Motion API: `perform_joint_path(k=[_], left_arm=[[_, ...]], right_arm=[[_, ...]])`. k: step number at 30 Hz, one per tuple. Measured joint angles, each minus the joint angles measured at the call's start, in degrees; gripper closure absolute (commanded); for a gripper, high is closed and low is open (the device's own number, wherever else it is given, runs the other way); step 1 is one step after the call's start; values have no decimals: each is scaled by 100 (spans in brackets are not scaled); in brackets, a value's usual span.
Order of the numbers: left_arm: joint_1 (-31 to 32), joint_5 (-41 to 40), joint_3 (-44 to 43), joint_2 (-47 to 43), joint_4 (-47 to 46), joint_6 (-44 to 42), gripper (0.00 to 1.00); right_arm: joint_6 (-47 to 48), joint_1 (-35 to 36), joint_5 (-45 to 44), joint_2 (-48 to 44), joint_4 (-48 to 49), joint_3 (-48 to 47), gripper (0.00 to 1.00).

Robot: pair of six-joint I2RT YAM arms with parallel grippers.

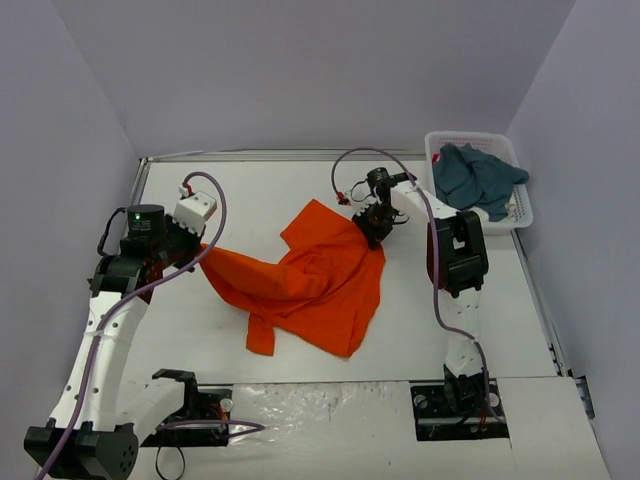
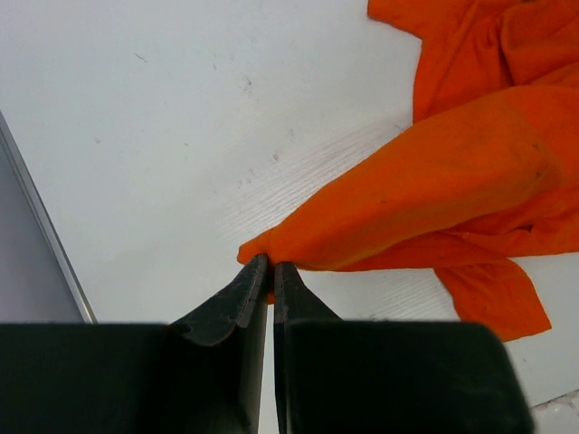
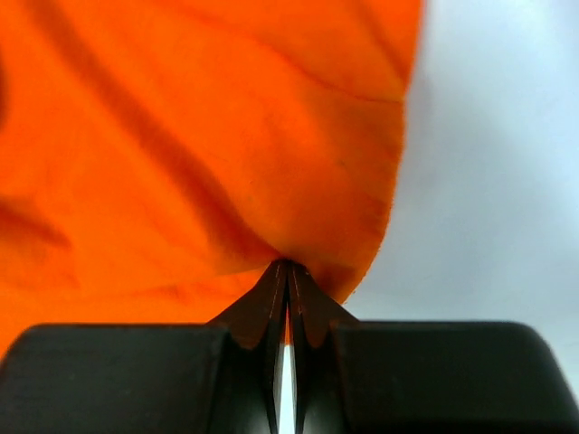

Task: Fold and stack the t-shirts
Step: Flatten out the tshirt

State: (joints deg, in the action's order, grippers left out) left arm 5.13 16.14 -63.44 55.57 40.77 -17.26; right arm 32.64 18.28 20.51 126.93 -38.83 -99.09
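Observation:
The orange t-shirt (image 1: pixel 310 275) lies crumpled across the middle of the table, stretched between both grippers. My left gripper (image 1: pixel 200 250) is shut on its left corner; the left wrist view shows the pinched cloth tip (image 2: pixel 262 249) at my closed fingertips (image 2: pixel 269 265). My right gripper (image 1: pixel 375 228) is shut on the shirt's right edge; the right wrist view shows orange cloth (image 3: pixel 199 136) filling the frame above the closed fingertips (image 3: pixel 288 267). The teal-blue t-shirt (image 1: pixel 478 178) lies bunched in the basket at the back right.
The white lattice basket (image 1: pixel 523 215) stands at the back right corner beside the right arm. A metal rail (image 1: pixel 137 185) runs along the table's left edge. Grey walls close in the left, back and right sides.

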Motion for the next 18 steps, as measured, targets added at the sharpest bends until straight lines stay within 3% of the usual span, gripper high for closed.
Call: perform_joint_path(k=[5,8,10,18], left_arm=[[0,170,140,-15,15,15,97],[0,236,142,-26,28,15,98],[0,286,142,-50,33,15,98],[0,472,144,-63,28,59,98]], right_arm=[[-94,166,-195,389,188,-802,97],[-155,236,-127,175,214,-656,75],[-179,302,-52,-216,225,-262,70],[-328,619,334,-2404,-72,1303,74]])
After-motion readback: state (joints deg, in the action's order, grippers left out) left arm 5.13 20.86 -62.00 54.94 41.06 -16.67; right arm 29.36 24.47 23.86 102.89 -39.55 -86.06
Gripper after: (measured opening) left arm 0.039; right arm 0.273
